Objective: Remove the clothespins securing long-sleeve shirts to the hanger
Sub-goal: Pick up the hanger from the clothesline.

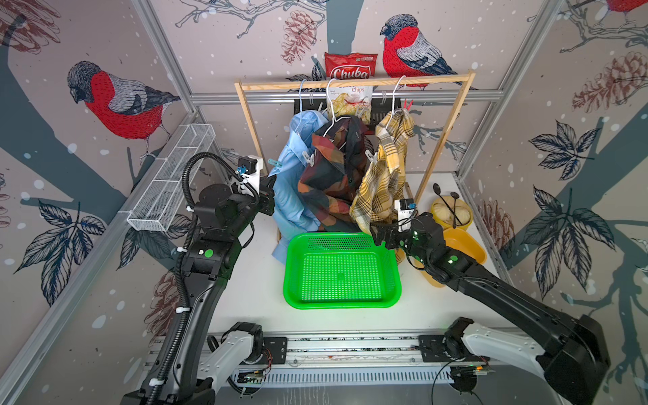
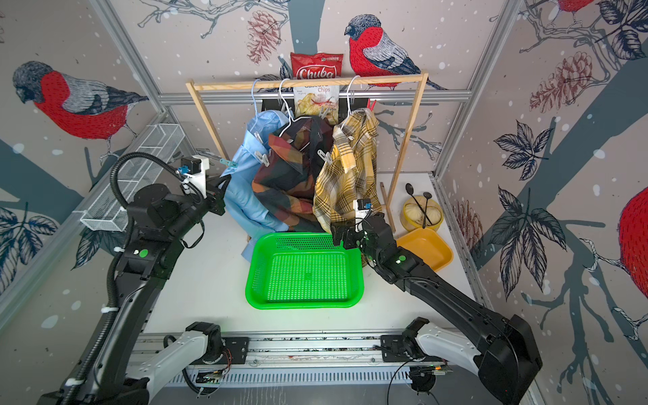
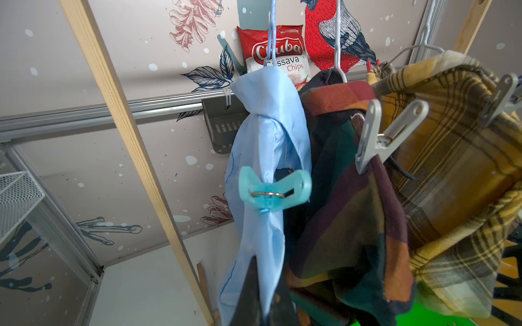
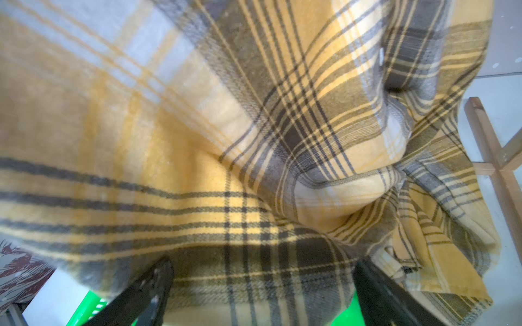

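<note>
Left gripper (image 3: 255, 293) is clamped tight, high against the light blue shirt (image 1: 294, 182); whether cloth is pinched can't be told. The teal clothespin (image 1: 275, 163) bites that shirt's outer edge, long axis roughly level, handles jutting away toward the left-hand wall. Right gripper (image 4: 264, 264) gapes wide and empty beneath the yellow plaid shirt (image 4: 254, 141), by the green basket (image 1: 291, 280).
</note>
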`<state>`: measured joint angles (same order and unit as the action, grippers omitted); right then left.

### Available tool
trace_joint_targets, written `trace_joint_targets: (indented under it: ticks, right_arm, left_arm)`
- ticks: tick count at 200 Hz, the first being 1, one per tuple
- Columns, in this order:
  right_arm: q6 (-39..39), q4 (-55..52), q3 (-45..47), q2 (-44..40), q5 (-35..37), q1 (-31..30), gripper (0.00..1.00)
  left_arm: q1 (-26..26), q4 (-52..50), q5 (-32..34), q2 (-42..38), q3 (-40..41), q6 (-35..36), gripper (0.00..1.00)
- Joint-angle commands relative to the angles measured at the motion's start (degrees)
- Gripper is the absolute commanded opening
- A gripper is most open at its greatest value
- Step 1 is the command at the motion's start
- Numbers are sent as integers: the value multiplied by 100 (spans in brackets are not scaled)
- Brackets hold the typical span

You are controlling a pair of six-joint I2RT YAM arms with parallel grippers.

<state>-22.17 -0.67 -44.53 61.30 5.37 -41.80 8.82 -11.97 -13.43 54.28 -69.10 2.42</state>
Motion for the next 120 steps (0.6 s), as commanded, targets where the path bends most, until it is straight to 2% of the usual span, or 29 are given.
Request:
trace_joint_targets:
  ticks: [1,65,120]
  right_arm:
    - [136,-73,-153,72,398,-256,100]
    - [91,-91,-563,472,972,-1156,100]
    - [-16,-83,-927,870,1326,-1734,100]
  left_arm:
    - [6,635,384,-173,-17,-513,0]
    - [6,928,801,-446,-369,-1062,0]
    - [6,1081,751,-274,-886,-1183,0]
